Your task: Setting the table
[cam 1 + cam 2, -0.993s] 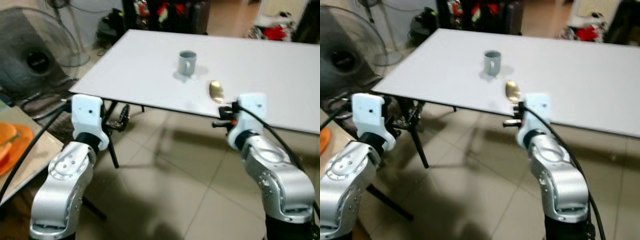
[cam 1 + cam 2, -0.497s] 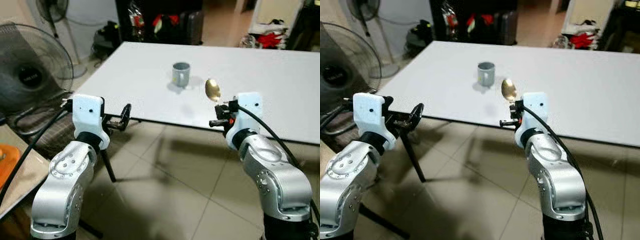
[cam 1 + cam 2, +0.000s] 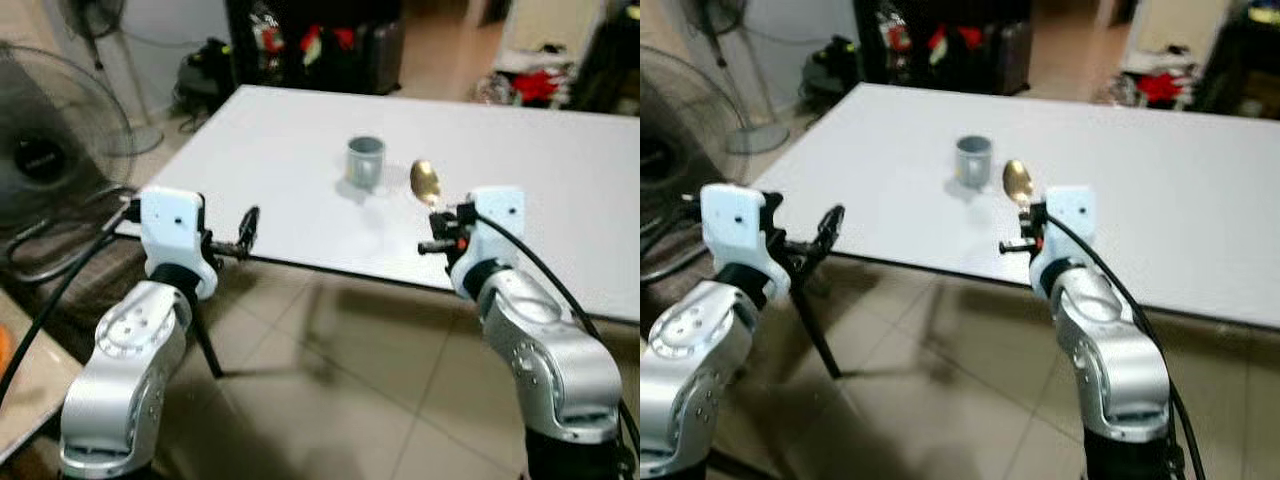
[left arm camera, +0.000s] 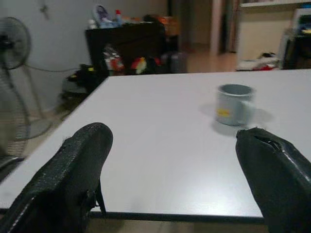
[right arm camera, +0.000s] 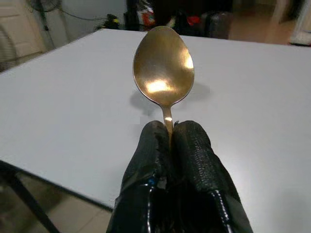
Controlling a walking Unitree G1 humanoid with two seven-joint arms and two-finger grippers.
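Note:
A gold spoon (image 5: 164, 66) stands bowl-up in my right gripper (image 5: 171, 137), which is shut on its handle. In the eye views the spoon (image 3: 426, 180) is over the near edge of the white table (image 3: 300, 140), just right of a grey mug (image 3: 365, 161). The mug (image 4: 234, 104) stands upright on the table, ahead of my left gripper (image 4: 170, 160). That left gripper (image 3: 247, 228) is open and holds nothing, its fingers level with the table's near edge at the left.
A floor fan (image 3: 50, 130) stands to the left of the table. Dark furniture and bags (image 3: 310, 40) line the far side. Tiled floor (image 3: 330, 400) lies below my arms, with a table leg (image 3: 208, 350) near the left arm.
The view has shifted a little as I closed in on the table. Both grippers keep their poses, the right one still holding the spoon up.

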